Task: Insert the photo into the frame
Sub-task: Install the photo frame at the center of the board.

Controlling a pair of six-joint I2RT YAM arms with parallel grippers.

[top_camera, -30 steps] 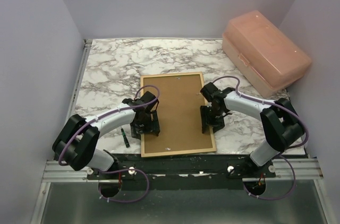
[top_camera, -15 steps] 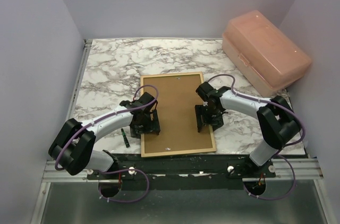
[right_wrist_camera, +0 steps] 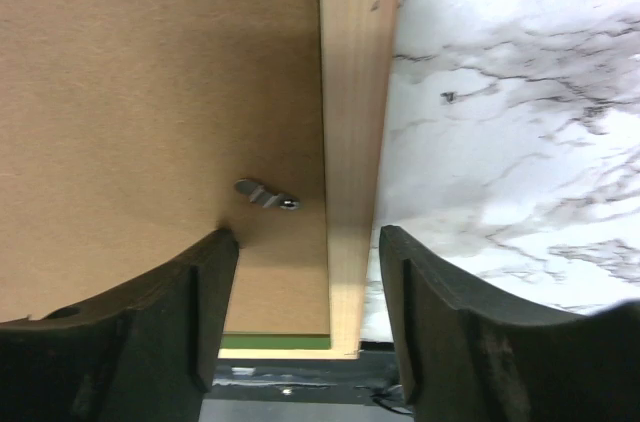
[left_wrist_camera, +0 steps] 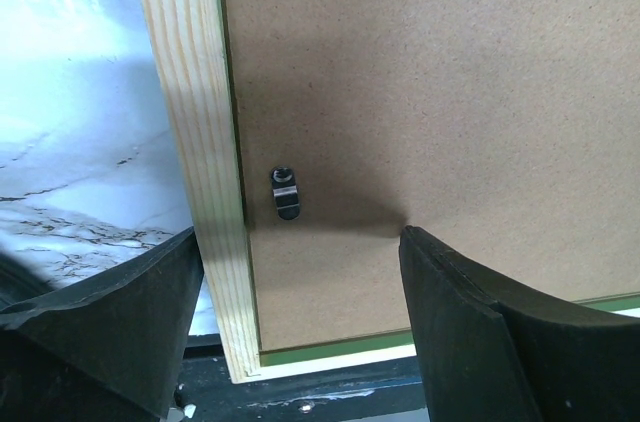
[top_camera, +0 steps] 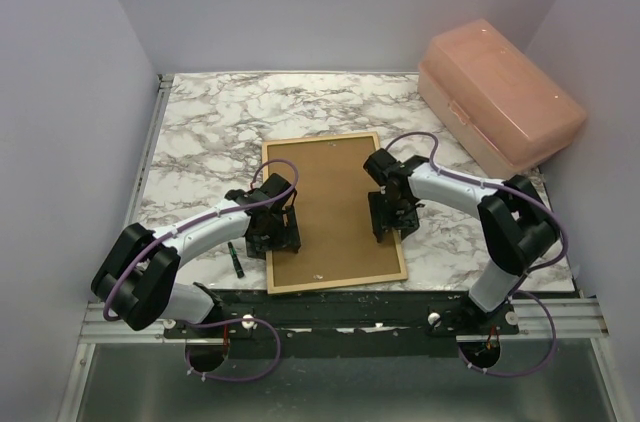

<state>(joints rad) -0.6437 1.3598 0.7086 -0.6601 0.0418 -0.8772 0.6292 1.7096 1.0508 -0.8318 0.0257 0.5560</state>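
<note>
Top external: frame point(top_camera: 335, 285) lies back-up, flat on the marble table point(top_camera: 210, 122), near its front edge, between the two arms. Brown backing board point(top_camera: 335, 192) fills the frame's opening. Left gripper point(top_camera: 275, 245) hangs over the frame's left rail, toward the near end. Right gripper point(top_camera: 392, 225) hangs over the right rail, about level with it. Pink box point(top_camera: 500, 97) sits at the far right corner, well apart from the frame. Small dark stick point(top_camera: 237, 260) lies on the table just left of the frame.

Left wrist: jaws wide, nothing between them gripped. One finger point(left_wrist_camera: 110, 312) is outside the pale wood rail, the other over the board. Black clip point(left_wrist_camera: 286, 192) sits on the board just inside the rail, pointing along it. A thin green edge shows along the near end of the board.

Right wrist: jaws apart, straddling the right rail, holding nothing. Grey clip point(right_wrist_camera: 267, 195) lies on the board close to the rail, turned inward over the board.
</note>
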